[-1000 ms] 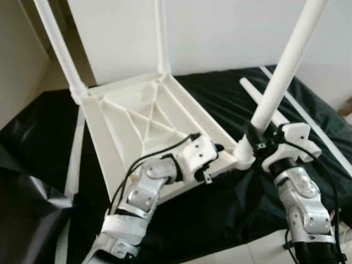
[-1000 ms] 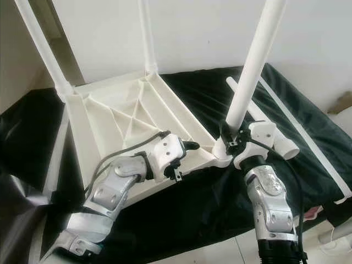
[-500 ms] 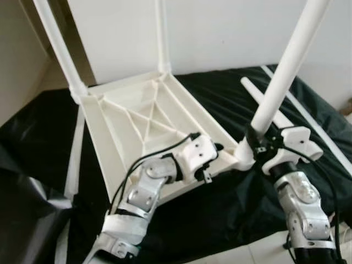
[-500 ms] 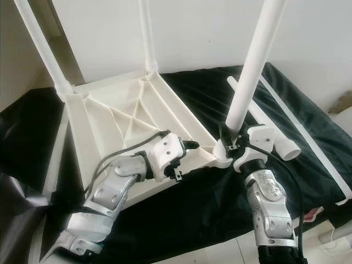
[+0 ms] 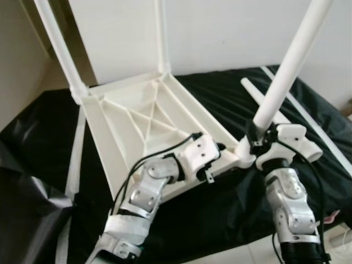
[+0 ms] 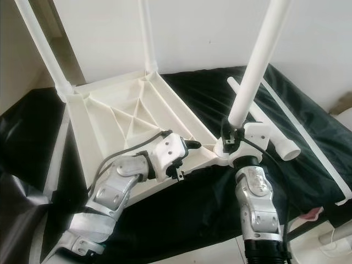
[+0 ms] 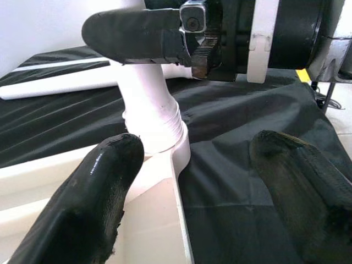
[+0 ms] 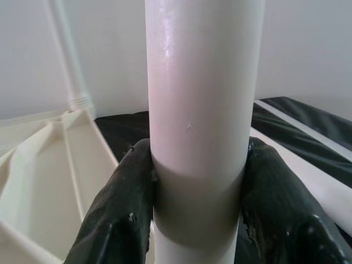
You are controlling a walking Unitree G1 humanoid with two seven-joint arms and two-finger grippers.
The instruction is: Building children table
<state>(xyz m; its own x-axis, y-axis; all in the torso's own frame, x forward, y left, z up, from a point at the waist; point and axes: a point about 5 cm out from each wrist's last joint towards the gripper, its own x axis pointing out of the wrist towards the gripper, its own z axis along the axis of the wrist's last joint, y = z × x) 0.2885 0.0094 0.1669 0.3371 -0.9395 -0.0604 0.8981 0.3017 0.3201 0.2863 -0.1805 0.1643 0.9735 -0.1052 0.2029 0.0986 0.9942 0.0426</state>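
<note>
An upturned white tabletop [image 5: 144,124] lies on black sheeting [image 5: 231,93]. The right gripper [image 6: 232,137] clamps a table leg [image 8: 198,126] between its fingers, just above the corner socket [image 7: 165,144]; tilting could jam it. The left gripper [image 7: 192,181], fingers wide, straddles the tabletop's edge. Leg tops are cut off.

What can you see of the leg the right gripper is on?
The leg is a smooth white tube, plastic by its look, standing tilted with its foot in the near right corner socket of the upturned white tabletop. The right gripper is clamped on it just above the socket, one black finger on each side.
</note>
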